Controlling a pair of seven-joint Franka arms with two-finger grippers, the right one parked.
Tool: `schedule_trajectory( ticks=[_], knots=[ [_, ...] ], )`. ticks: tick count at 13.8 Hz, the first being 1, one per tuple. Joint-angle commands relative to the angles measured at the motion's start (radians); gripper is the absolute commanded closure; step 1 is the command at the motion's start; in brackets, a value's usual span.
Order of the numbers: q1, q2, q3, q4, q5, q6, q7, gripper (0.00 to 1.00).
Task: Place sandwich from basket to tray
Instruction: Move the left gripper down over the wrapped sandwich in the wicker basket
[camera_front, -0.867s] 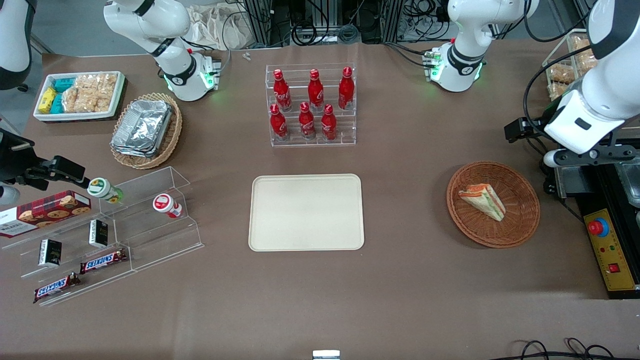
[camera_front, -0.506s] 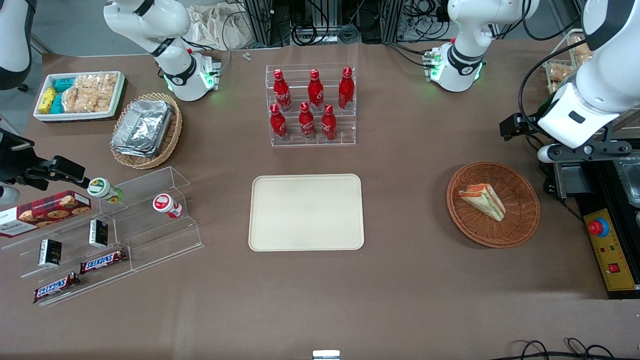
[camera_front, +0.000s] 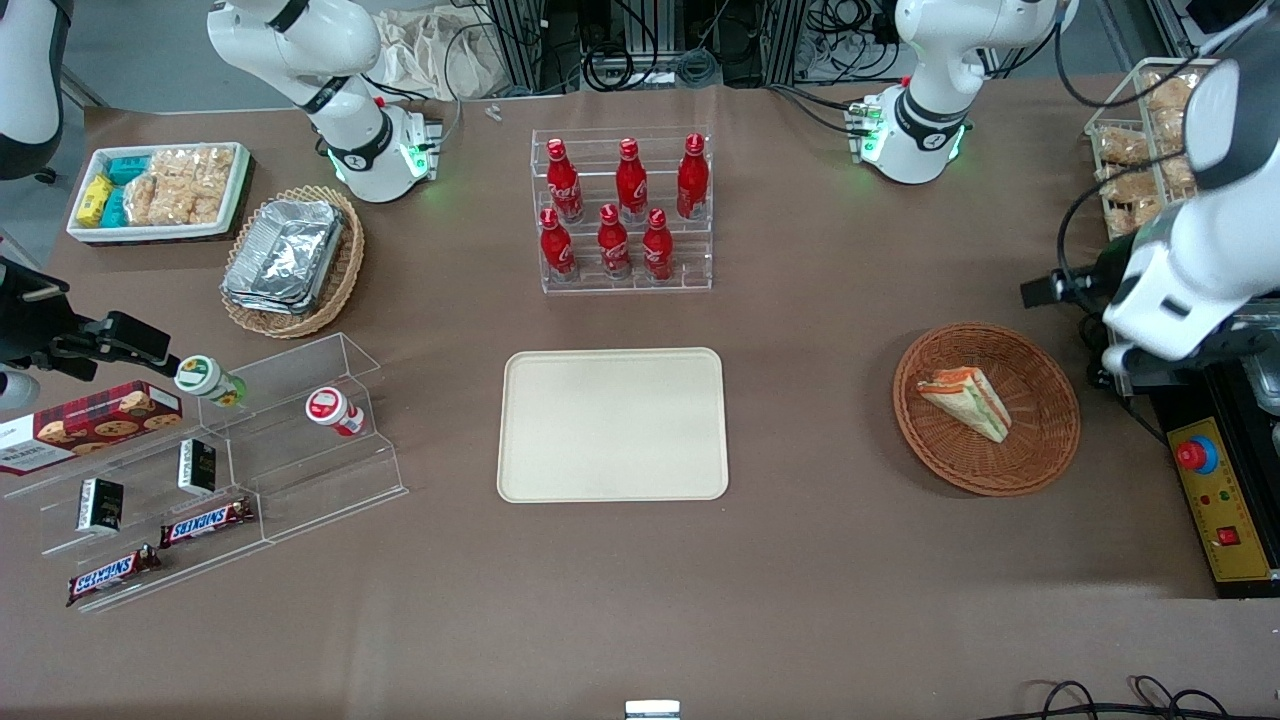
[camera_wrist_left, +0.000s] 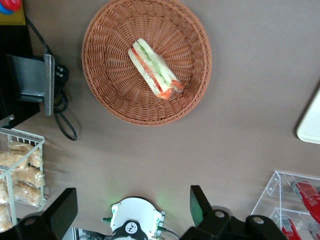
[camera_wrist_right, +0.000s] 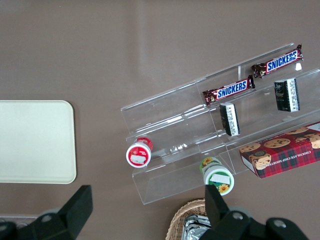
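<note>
The sandwich (camera_front: 967, 402) (camera_wrist_left: 155, 75), a white-bread wedge with red and green filling, lies in the round reddish-brown basket (camera_front: 1050, 445) (camera_wrist_left: 107, 95). The cream tray (camera_front: 612, 425) (camera_wrist_left: 311, 125) lies flat at the table's middle, with nothing on it. My gripper (camera_wrist_left: 132, 210) is open, its two black fingers wide apart with nothing between them. It hangs high above the table, apart from the basket. In the front view its hand (camera_front: 1165, 345) is beside the basket, toward the working arm's end.
A yellow-faced control box with a red button (camera_front: 1215, 500) and a wire rack of pastries (camera_front: 1140, 150) (camera_wrist_left: 17, 170) stand near the basket. A clear rack of red bottles (camera_front: 625, 210) stands farther from the front camera than the tray. Snack shelves (camera_front: 250, 450) lie toward the parked arm's end.
My arm's wrist has swung nearer to the front camera. The sandwich, basket and tray have not moved.
</note>
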Motion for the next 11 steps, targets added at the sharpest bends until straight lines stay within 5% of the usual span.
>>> schedule_trajectory(
  ticks=[1,6,11],
  knots=[
    [0.013,0.066,0.003,-0.041,-0.031,0.075,-0.151,0.00],
    [0.014,0.147,0.005,-0.297,-0.023,0.402,-0.366,0.00],
    [0.014,0.264,0.009,-0.306,-0.012,0.456,-0.504,0.00]
  ],
)
